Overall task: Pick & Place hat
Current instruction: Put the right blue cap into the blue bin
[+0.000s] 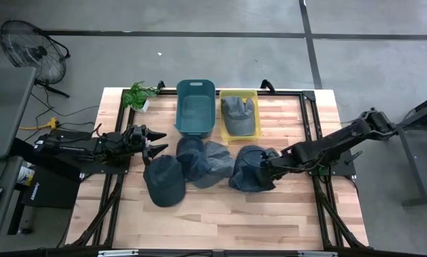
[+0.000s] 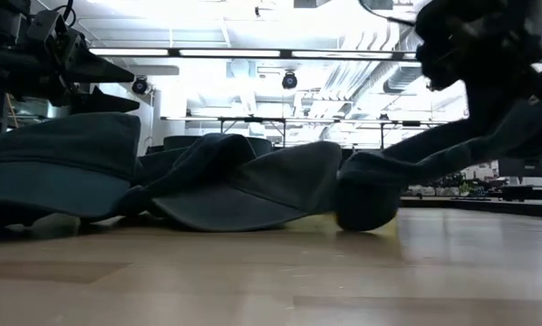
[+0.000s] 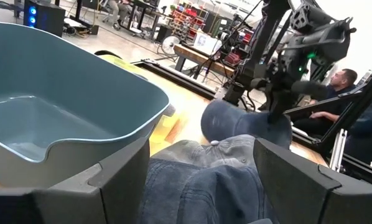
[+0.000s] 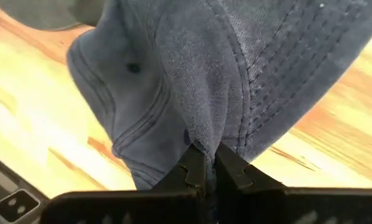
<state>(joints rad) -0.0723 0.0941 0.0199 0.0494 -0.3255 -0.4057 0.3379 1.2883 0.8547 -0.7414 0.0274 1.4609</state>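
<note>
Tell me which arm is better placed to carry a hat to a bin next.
Right. Its end effector is shut on the dark blue cap, near the yellow bin. The left end effector is open, holding nothing, beside the teal bin.

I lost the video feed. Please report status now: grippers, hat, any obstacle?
Right gripper shut on hat. Left gripper open beside teal bin. Other hats crowd the table.

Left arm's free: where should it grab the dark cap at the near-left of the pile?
Judging from above, take the dark cap by its brim edge facing the near table side, coming down from the left; its crown abuts the neighbouring dark blue cap, while that side lies clear.
</note>
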